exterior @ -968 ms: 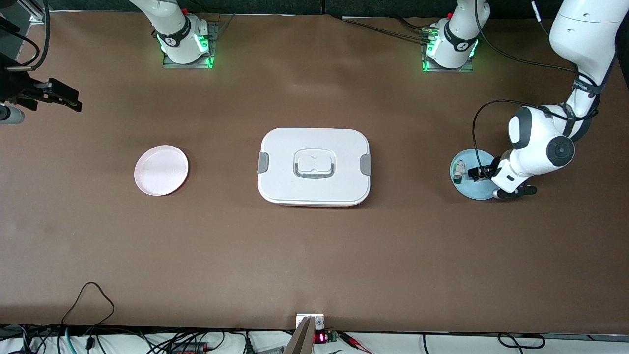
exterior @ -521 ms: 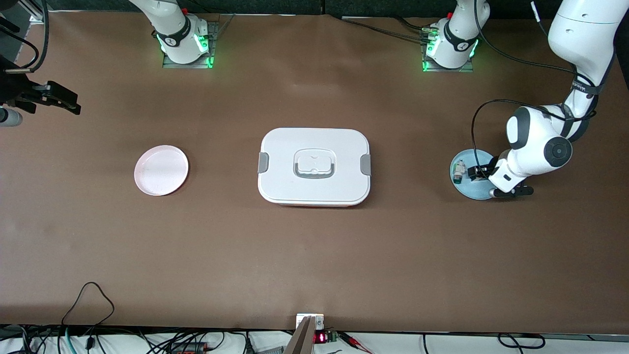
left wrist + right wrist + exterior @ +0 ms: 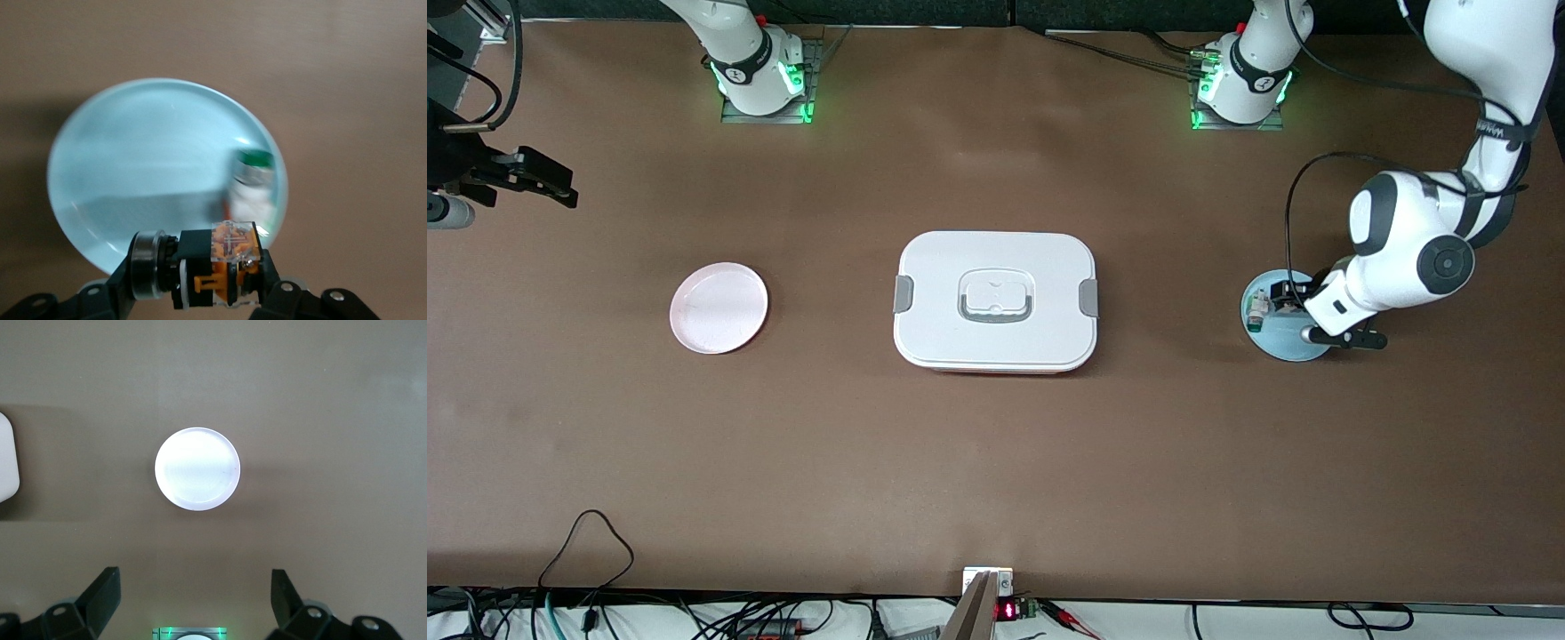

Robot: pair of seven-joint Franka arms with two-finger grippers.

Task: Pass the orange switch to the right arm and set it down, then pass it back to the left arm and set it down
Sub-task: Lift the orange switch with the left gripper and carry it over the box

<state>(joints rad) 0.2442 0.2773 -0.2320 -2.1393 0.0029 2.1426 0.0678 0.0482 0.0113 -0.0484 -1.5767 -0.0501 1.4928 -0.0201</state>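
Left gripper (image 3: 217, 293), jaws clamped on the orange switch (image 3: 223, 267), hangs over blue plate (image 3: 1282, 345) w/ small white part (image 3: 252, 183). Right gripper (image 3: 193, 590), jaws wide apart, waits high over pink plate (image 3: 719, 308); box (image 3: 996, 300) sits btwn plates.

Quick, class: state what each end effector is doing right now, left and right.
Left end effector: shut on the orange switch, over the blue plate.
Right end effector: open, holding nothing, waiting high above the pink plate.
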